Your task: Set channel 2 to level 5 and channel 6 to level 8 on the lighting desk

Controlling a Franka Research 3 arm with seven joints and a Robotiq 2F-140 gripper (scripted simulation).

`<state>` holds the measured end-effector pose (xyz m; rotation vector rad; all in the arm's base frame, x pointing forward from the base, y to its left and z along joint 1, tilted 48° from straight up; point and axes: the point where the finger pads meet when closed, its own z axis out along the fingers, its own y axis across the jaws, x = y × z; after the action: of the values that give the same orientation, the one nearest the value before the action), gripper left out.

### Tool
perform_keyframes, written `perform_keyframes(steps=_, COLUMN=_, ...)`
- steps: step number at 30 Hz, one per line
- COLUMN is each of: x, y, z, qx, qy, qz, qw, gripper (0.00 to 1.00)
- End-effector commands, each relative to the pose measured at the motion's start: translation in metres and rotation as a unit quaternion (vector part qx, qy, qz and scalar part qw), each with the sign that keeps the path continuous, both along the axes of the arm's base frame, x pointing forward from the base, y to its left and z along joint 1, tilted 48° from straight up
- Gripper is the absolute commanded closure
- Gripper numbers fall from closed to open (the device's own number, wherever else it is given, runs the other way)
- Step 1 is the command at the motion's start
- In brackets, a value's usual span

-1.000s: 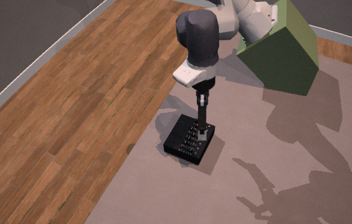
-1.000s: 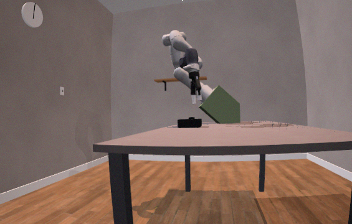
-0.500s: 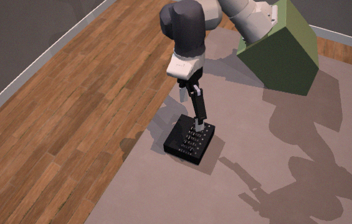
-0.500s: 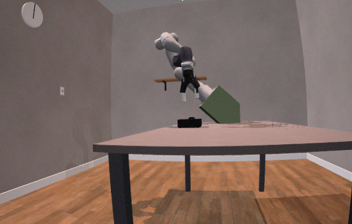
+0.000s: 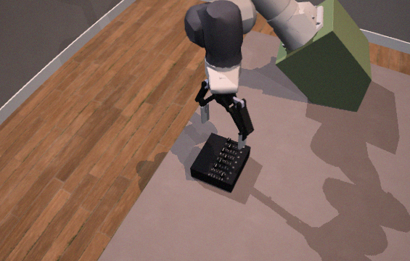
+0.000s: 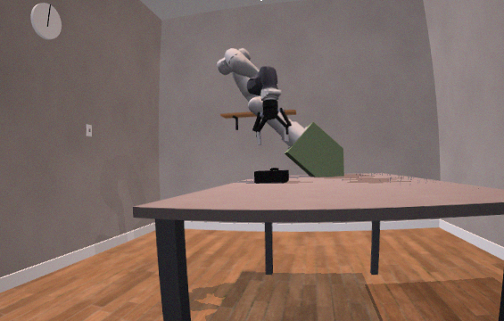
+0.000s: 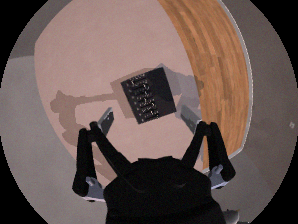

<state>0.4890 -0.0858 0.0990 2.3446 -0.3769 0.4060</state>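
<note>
The lighting desk (image 5: 223, 162) is a small black box with a row of several faders, standing flat on the table near its left edge. It also shows in the wrist view (image 7: 147, 94) and as a low black box in the exterior view (image 6: 271, 176). My gripper (image 5: 223, 127) hangs well above the desk, fingers spread wide and empty; it shows high over the desk in the exterior view (image 6: 271, 130) and in the wrist view (image 7: 148, 121), with the desk between and beyond the fingertips. The fader levels are too small to read.
A large green block (image 5: 329, 58) sits at the back of the table, at the arm's base. The table's left edge runs close beside the desk, with wooden floor (image 5: 63, 127) below it.
</note>
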Motion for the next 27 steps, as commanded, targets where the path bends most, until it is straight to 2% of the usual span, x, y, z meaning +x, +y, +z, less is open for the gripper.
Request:
perform_keyframes(steps=1, x=-0.003, y=-0.005, z=0.003, qx=-0.034, qy=0.114, qz=0.072, qw=0.990, gripper=0.00)
perform_keyframes(steps=4, x=-0.003, y=-0.005, z=0.003, qx=-0.043, qy=0.145, qz=0.091, qw=0.984, gripper=0.00)
perform_keyframes(steps=19, x=-0.002, y=-0.006, z=0.002, qx=-0.045, qy=0.155, qz=0.102, qw=0.982, gripper=0.00)
perform_keyframes(steps=21, x=0.002, y=-0.010, z=0.002, qx=-0.052, qy=0.187, qz=0.133, qw=0.972, gripper=0.00)
perform_keyframes(steps=23, x=0.008, y=-0.016, z=0.001, qx=-0.063, qy=0.238, qz=0.183, qw=0.952, gripper=0.00)
perform_keyframes(steps=27, x=0.023, y=-0.034, z=-0.005, qx=-0.076, qy=0.269, qz=0.222, qw=0.934, gripper=0.00)
